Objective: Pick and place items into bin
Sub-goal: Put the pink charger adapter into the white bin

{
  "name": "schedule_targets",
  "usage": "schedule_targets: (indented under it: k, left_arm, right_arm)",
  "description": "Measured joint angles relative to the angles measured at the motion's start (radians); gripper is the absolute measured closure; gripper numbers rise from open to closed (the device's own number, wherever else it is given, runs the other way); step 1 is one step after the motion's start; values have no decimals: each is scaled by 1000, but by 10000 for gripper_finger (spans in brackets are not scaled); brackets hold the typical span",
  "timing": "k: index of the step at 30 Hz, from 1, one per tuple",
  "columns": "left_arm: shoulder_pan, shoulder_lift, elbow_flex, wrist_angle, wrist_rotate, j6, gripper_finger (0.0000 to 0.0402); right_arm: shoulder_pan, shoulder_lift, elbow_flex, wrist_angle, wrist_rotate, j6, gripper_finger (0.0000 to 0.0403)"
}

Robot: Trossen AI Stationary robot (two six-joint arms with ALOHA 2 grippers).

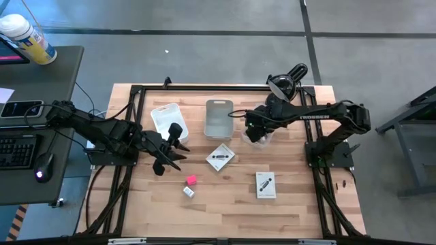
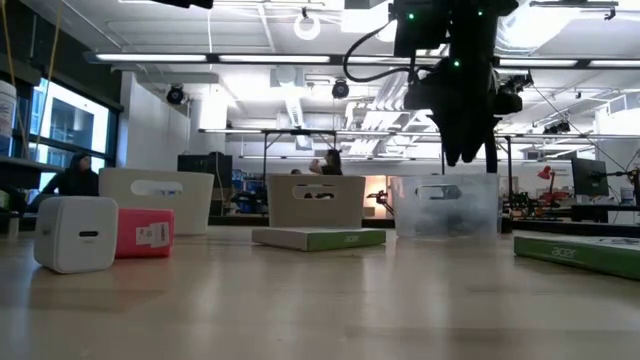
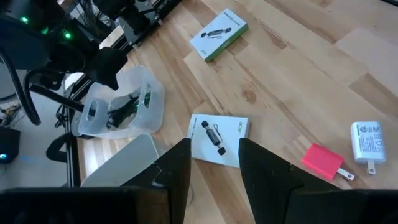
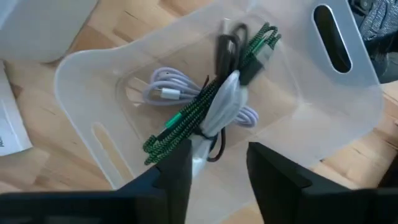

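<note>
My right gripper [image 4: 217, 163] hangs open just above a clear bin [image 1: 259, 138], fingers pointing down. Inside the clear bin [image 4: 323, 106] lies a bundle of cables [image 4: 211, 106]: green-black braided, lavender and black. My left gripper [image 3: 214, 163] is partly open and held above the table beside a white bin [image 1: 165, 119]. Ahead of it a white card printed black [image 3: 217, 134] lies flat. A second card [image 1: 265, 184], a pink block [image 1: 191, 180] and a white charger [image 1: 188, 192] rest on the wood. No pen or silvery piece shows.
A grey bin [image 1: 219, 117] stands between the white and clear bins along the far side. A black frame [image 1: 136, 92] borders the table. Bare wood lies along the near edge. Left of the table stands a desk with a keyboard [image 1: 17, 146] and a mouse.
</note>
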Motion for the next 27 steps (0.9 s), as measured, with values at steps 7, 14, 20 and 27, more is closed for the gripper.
schedule_targets:
  k: [7,14,20,27]
  left_arm:
    - [0,0,0,-2,-1,9,279]
    - [0,0,0,-4,-2,38,279]
    - [0,0,0,-4,-4,-23,279]
    - [0,27,2,-12,-68,-265,279]
  right_arm:
    - [42,-25,34,36,14,-4,210]
    - [161,-91,94,164,75,-114,204]
    - [237,-123,97,171,153,-181,222]
    - [285,-154,96,47,160,-301,235]
